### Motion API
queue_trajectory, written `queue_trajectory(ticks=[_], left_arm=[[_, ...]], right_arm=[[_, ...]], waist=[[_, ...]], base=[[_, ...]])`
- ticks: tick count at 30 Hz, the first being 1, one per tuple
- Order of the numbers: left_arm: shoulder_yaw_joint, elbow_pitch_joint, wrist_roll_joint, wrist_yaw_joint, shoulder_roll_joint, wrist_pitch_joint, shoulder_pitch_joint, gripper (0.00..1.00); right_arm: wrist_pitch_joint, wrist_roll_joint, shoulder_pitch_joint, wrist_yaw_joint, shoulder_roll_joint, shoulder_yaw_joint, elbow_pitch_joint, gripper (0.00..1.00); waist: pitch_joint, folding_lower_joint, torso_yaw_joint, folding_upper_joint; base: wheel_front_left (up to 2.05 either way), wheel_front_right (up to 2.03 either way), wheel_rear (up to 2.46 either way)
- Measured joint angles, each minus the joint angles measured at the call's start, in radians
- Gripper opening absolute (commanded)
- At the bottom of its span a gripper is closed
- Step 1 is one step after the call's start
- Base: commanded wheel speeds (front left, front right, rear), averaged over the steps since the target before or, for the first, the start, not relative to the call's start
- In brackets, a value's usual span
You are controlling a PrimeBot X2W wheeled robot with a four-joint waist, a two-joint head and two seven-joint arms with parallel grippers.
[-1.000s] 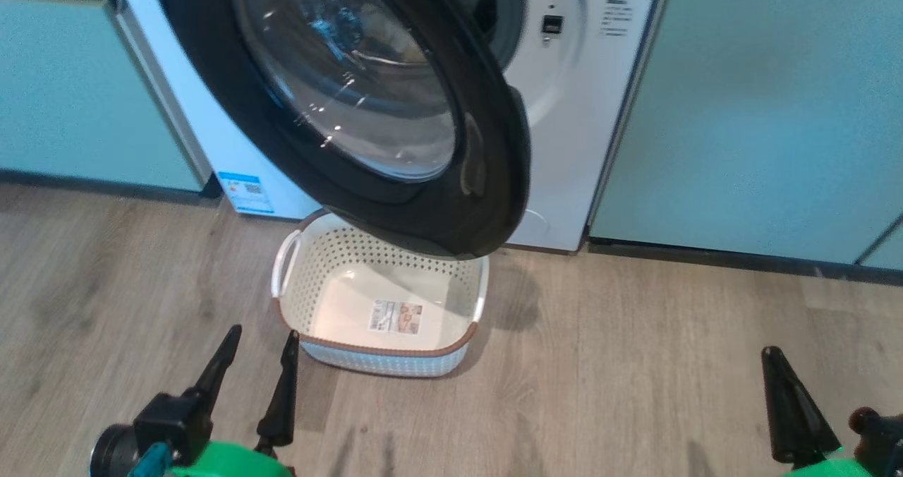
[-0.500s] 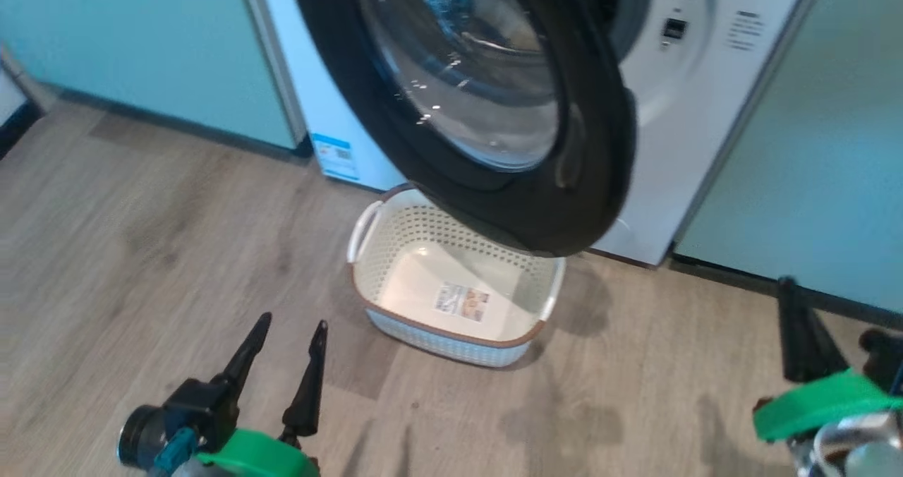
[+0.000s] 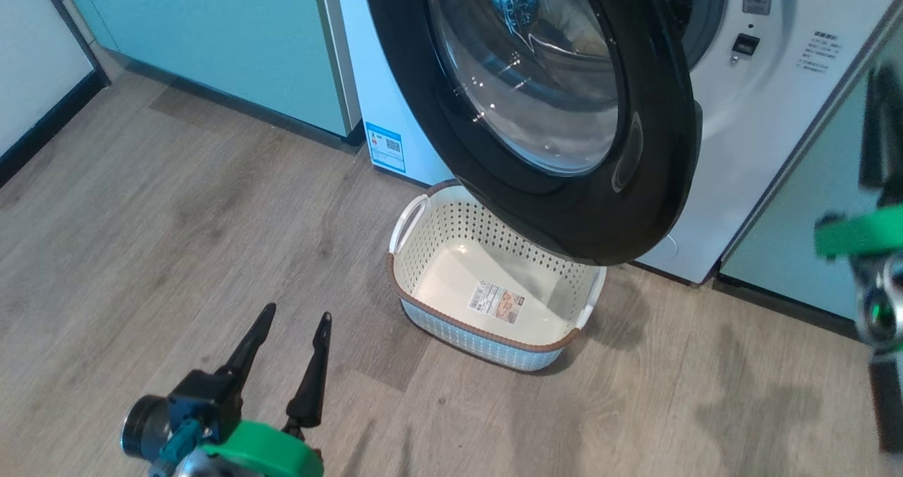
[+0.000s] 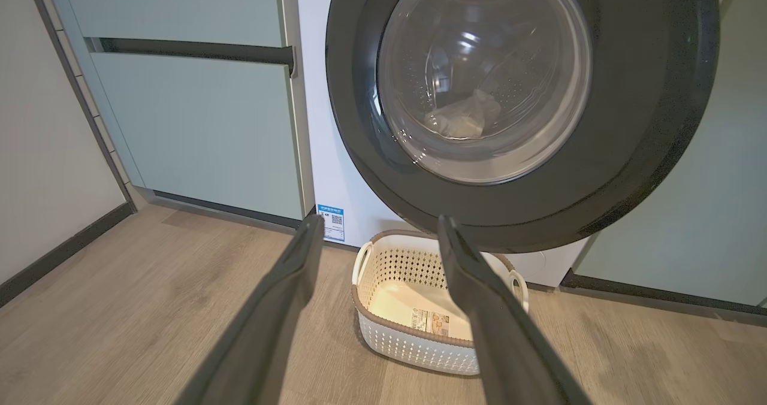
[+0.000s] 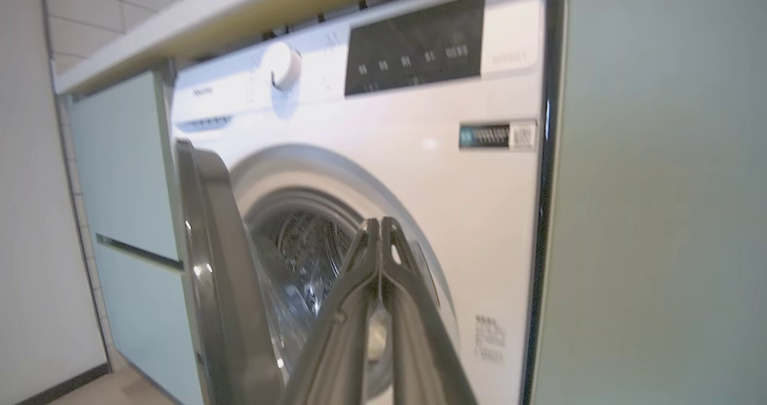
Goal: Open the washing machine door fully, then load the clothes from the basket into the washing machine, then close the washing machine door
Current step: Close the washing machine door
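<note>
- The basket (image 3: 451,223) is seen on the floor just in front of the washer (image 3: 769,110), with nothing in it but its label.
- A pale bundle, judged to be the clothes (image 4: 461,117), is seen through the glass, lying in the drum.
- The door (image 3: 656,145) is swung out above the basket's far end. Loading is judged done, and closing is the step in hand.
- The left gripper (image 3: 296,313) is held low beside the basket, fingers apart and empty.
- The right gripper (image 5: 377,225) is pointed at the drum mouth, fingers pressed together with nothing between them.
- A push on the door's outer face is called for next, carried through until it latches.
</note>
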Motion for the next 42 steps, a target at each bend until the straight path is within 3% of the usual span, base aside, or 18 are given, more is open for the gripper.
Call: queue_trajectory(ticks=[7,13,18,29,42], left_arm=[[0.001,0.000,0.000,0.000,0.001,-0.007,0.000,1.00],[-0.007,0.000,0.000,0.000,0.001,-0.008,0.000,1.00],[-0.015,0.002,0.000,0.000,0.000,-0.009,0.000,1.00],[-0.019,0.006,0.000,0.000,-0.002,-0.017,-0.005,1.00],[-0.043,0.025,0.000,-0.001,-0.022,-0.027,-0.063,1.00]], right_arm=[[0.034,0.000,-0.095,0.000,-0.011,0.152,-0.114,0.00],[0.084,0.036,-0.093,0.000,-0.011,0.321,-0.101,0.00],[0.094,0.075,-0.011,0.000,-0.005,0.398,-0.066,0.00],[0.089,0.109,0.055,0.000,0.001,0.435,0.079,0.00],[0.034,0.118,-0.069,0.000,-0.015,0.365,0.250,0.00]], waist=[[-0.003,0.0000,0.008,0.0000],[0.000,0.0000,0.030,0.0000],[0.003,0.0000,0.048,0.0000],[0.029,0.0000,0.049,0.0000],[0.060,0.0000,0.072,0.0000]], base=[[0.00,0.00,0.00],[0.00,0.00,0.00],[0.00,0.00,0.00],[0.00,0.00,0.00],[0.00,0.00,0.00]])
